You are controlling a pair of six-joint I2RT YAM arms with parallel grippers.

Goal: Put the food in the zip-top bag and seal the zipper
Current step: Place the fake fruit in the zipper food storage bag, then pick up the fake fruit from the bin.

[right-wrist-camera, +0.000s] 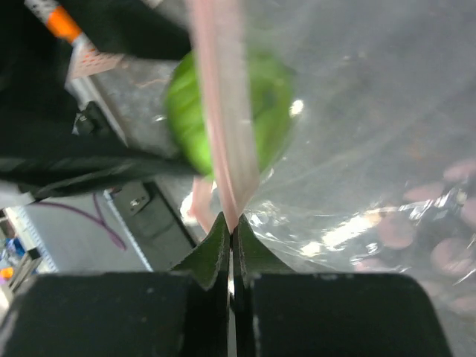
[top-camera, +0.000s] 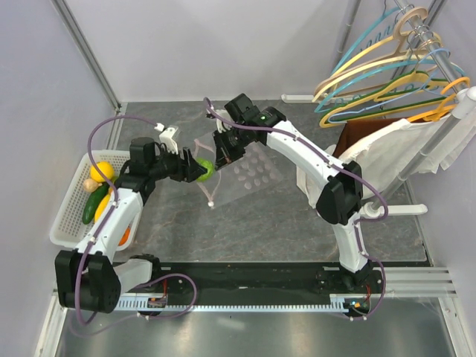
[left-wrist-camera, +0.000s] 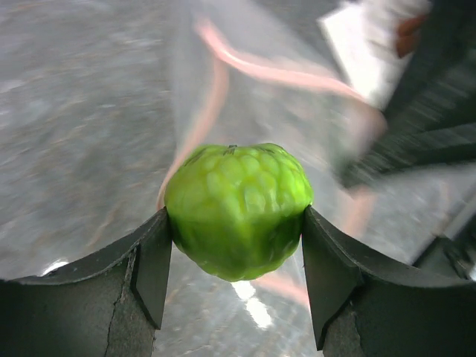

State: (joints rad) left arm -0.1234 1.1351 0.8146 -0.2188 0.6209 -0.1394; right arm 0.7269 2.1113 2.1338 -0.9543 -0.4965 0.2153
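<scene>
My left gripper (top-camera: 199,169) is shut on a bumpy green fruit (left-wrist-camera: 236,208), which also shows from above (top-camera: 206,169), and holds it at the open mouth of the clear dotted zip-top bag (top-camera: 249,172). My right gripper (top-camera: 222,152) is shut on the bag's pinkish zipper strip (right-wrist-camera: 222,119) and holds that edge up off the table. Through the bag's film the green fruit (right-wrist-camera: 192,119) shows in the right wrist view. More food, yellow (top-camera: 102,171), green (top-camera: 94,204) and orange (top-camera: 124,236), lies in the white basket (top-camera: 67,216).
The white mesh basket stands at the left table edge. A rack of coloured hangers (top-camera: 387,71) with a white garment (top-camera: 401,149) stands at the back right. A metal rail (top-camera: 245,301) runs along the near edge.
</scene>
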